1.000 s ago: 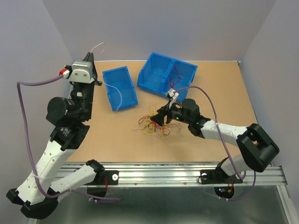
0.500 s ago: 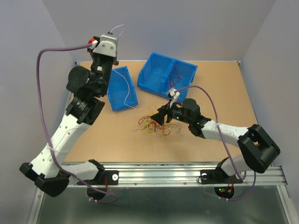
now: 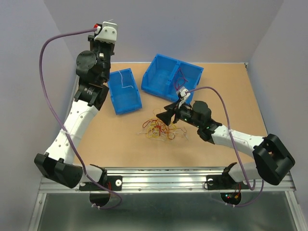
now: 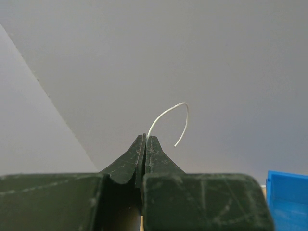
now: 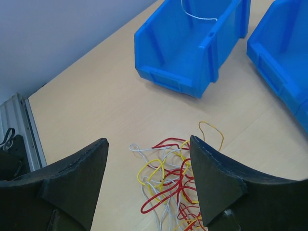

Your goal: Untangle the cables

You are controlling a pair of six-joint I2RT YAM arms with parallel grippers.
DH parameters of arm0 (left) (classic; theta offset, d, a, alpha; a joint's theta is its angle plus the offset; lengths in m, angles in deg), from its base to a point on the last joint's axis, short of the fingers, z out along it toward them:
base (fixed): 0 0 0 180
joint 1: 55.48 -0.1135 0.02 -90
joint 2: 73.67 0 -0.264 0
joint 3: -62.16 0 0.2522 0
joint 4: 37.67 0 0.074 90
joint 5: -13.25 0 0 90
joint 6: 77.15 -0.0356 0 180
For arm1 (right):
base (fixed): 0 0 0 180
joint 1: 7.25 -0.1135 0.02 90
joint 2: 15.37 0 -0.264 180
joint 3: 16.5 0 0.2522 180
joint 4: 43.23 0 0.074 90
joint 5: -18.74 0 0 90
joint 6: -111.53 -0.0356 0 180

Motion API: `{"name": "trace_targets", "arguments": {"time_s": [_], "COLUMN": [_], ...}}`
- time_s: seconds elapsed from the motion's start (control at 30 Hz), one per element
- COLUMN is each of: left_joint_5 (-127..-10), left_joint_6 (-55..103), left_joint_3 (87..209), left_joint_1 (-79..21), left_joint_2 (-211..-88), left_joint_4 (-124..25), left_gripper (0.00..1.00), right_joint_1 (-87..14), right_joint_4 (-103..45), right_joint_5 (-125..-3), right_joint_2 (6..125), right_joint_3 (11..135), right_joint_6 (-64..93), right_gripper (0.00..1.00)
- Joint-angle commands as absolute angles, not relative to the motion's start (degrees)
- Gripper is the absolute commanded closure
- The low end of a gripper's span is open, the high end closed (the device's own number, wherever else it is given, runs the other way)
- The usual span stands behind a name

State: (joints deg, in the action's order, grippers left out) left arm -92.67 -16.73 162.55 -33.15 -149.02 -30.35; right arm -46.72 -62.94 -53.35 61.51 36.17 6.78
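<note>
The left fingers are pinched shut on one white wire, high above the small blue bin — its free end curls past the tips. The right fingers stand open well above the tangle of cables on the desk, in front of the bins. These wires look light, springy and apt to snag — best taken one strand at a time by an outer part, such as the yellow loop, and drawn out slowly.

Blue bins stand behind the cables; bare tabletop in front.
</note>
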Motion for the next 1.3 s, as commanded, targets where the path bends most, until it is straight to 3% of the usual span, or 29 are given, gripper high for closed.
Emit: {"name": "trace_targets", "arguments": {"time_s": [0.0,0.6,0.83,1.27], "left_joint_5": [-91.2,-73.8,-70.2,-75.4], "left_joint_6": [-15.7,-5.3,-3.1,-10.3], "left_joint_3": [164.5,141.9,140.2,143.0], "left_joint_1": [-35.9,-39.1,-39.1,-39.4], "left_joint_2": [-150.9,-144.0,-145.8,-150.8], "left_joint_4": [-24.9,-28.1,-36.5,-57.1], "left_gripper": [1.0,1.0,1.0,1.0], "right_joint_1": [-47.2,-47.2,-47.2,-47.2], "right_joint_4": [-65.9,-65.3,-65.1,-64.4], "right_joint_5": [-54.7,-57.5,-58.3,-58.8], "right_joint_2": [59.4,54.9,54.6,54.5], "right_joint_3": [35.2,31.5,31.1,30.5], "right_joint_6": [7.5,7.8,7.6,7.7], "right_gripper": [0.26,0.26,0.26,0.26]}}
